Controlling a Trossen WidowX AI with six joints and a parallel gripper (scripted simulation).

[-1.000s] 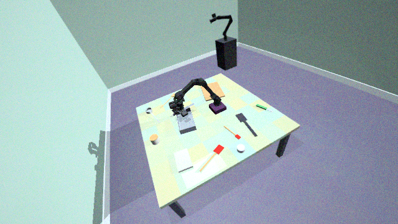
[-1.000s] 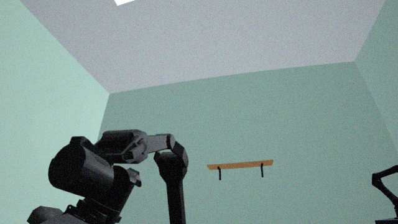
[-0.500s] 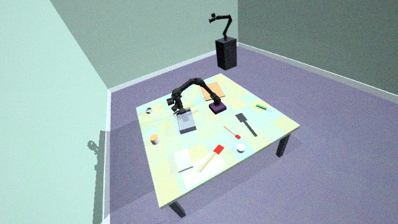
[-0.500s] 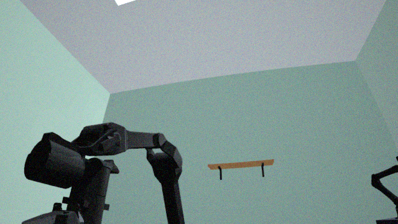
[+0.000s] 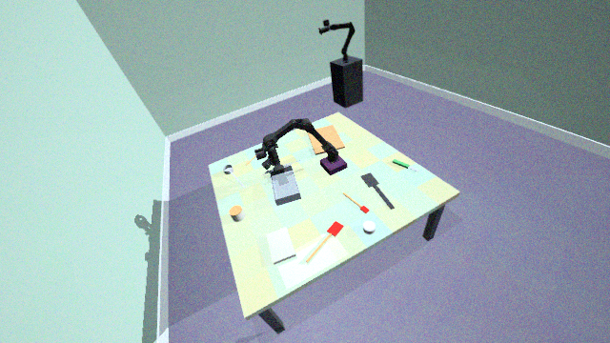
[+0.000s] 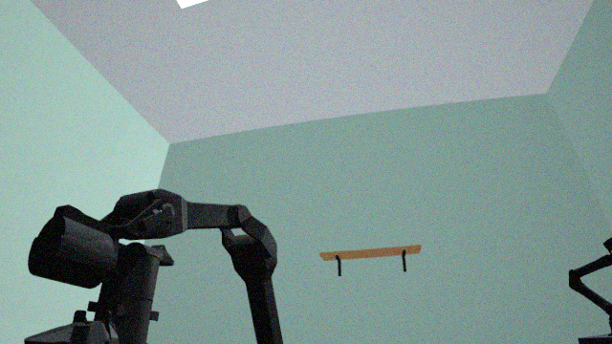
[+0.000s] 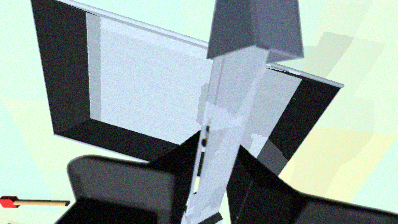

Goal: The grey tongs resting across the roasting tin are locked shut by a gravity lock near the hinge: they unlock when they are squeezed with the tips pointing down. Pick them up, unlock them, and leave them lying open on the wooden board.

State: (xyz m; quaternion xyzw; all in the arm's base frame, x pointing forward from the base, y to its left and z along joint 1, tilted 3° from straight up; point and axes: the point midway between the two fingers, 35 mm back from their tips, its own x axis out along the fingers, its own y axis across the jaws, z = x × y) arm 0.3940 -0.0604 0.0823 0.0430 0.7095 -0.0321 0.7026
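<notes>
My gripper [image 5: 276,171] [image 7: 213,137] points down over the far end of the roasting tin [image 5: 289,199] [image 7: 60,75]. It is shut on the grey tongs [image 7: 227,107], whose pale body runs up between the fingers to a darker grey block in the wrist view. The tongs' two arms look pressed together; whether the lock is engaged cannot be told. In the wrist view the tongs cross in front of the tin; in the top view they are too small to make out clearly. The wooden board [image 5: 332,138] lies at the back of the table, behind my arm.
My arm's purple base [image 5: 334,165] stands between board and tin. A ladle [image 5: 228,169] and an orange-topped jar [image 5: 236,212] are on the left. A black spatula [image 5: 370,179], a red spatula [image 5: 335,229], a white bowl [image 5: 369,227] and a green-handled tool [image 5: 400,164] lie elsewhere.
</notes>
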